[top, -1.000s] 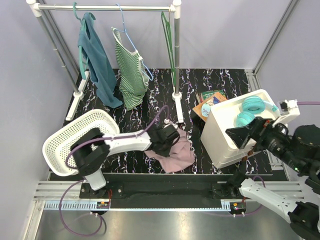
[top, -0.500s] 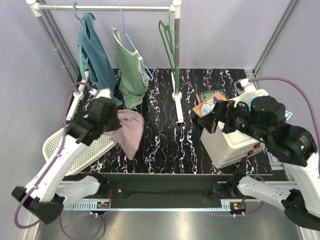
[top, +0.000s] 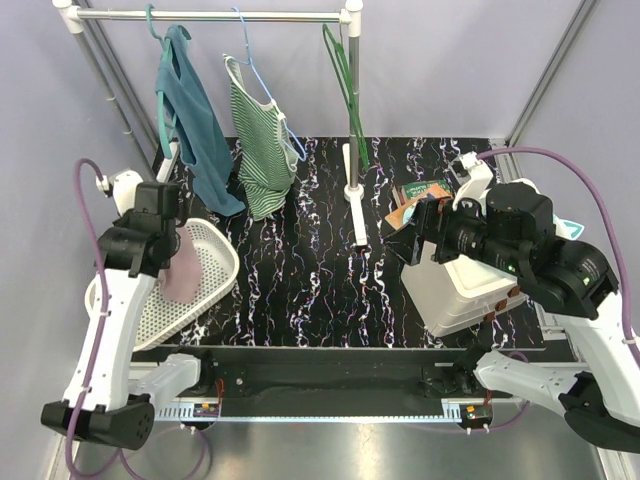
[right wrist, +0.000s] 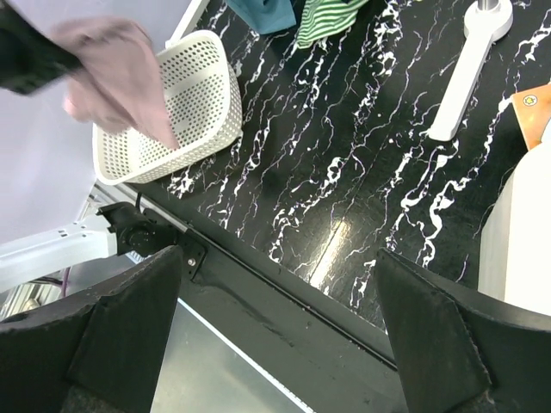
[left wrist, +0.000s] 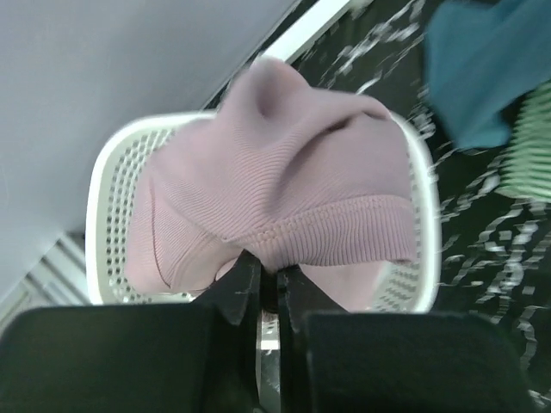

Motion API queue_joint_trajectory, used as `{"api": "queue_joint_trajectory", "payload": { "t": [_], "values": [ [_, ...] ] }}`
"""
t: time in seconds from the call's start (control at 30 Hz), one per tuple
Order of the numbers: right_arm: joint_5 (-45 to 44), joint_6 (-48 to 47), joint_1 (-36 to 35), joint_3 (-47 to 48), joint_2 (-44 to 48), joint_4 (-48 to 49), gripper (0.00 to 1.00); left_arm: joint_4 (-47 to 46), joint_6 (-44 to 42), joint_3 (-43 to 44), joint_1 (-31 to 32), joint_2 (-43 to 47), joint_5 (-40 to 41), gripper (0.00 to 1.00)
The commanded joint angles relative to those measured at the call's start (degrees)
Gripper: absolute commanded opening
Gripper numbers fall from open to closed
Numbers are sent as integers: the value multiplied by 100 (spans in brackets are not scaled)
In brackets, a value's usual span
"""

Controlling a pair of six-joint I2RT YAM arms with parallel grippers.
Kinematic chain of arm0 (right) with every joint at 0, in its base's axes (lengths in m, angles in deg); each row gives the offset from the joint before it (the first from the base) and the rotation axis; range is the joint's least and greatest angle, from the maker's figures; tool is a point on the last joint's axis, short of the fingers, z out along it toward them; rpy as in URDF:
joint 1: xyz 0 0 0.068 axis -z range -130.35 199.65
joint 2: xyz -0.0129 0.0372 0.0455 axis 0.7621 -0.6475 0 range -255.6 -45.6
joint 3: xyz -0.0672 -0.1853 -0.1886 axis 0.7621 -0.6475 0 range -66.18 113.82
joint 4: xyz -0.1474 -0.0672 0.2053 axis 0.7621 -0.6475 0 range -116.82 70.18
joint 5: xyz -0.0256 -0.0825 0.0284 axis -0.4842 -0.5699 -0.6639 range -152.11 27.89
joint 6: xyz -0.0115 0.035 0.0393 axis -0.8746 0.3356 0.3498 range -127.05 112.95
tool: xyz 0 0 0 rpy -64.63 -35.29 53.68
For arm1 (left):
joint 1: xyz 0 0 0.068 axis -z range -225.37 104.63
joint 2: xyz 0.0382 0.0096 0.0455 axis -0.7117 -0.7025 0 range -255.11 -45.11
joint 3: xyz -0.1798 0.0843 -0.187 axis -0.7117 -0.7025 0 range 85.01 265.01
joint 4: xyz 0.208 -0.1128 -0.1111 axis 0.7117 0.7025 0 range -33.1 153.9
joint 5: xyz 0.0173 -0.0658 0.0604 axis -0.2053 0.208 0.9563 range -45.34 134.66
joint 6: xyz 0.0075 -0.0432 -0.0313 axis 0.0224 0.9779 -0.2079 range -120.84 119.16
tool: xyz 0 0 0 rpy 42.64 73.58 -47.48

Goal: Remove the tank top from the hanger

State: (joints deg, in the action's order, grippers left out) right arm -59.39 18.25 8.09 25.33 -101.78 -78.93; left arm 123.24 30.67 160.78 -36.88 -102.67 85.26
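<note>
Left claw (left wrist: 269, 277) pinches pink tank top (left wrist: 284, 198) (over white basket (left wrist: 105, 225)).

- Pink tank top (left wrist: 284, 198): soft, matt, finely ribbed knit cloth with a stitched hem.
- Basket (left wrist: 108, 224): smooth white plastic, pierced all over with small holes.
- Bench (right wrist: 344, 172): glossy black top with white marble-like veins, catching a light reflection.
- Rail (top: 210, 15): smooth, bright metal tube.
- Teal top (top: 195, 120) and green striped top (top: 262, 140): matt cloth.
</note>
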Motion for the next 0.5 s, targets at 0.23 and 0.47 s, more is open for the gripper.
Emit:
{"api": "queue_joint_trajectory", "payload": {
  "t": [0.23,0.47],
  "values": [
    [27,-7,16,-80,222,172,100,-368,1752,-285,-515,359,-1176,99],
    [115,-69,16,43,-15,190,100,-3434,2009,184,-515,684,-4393,92]
  ]
}}
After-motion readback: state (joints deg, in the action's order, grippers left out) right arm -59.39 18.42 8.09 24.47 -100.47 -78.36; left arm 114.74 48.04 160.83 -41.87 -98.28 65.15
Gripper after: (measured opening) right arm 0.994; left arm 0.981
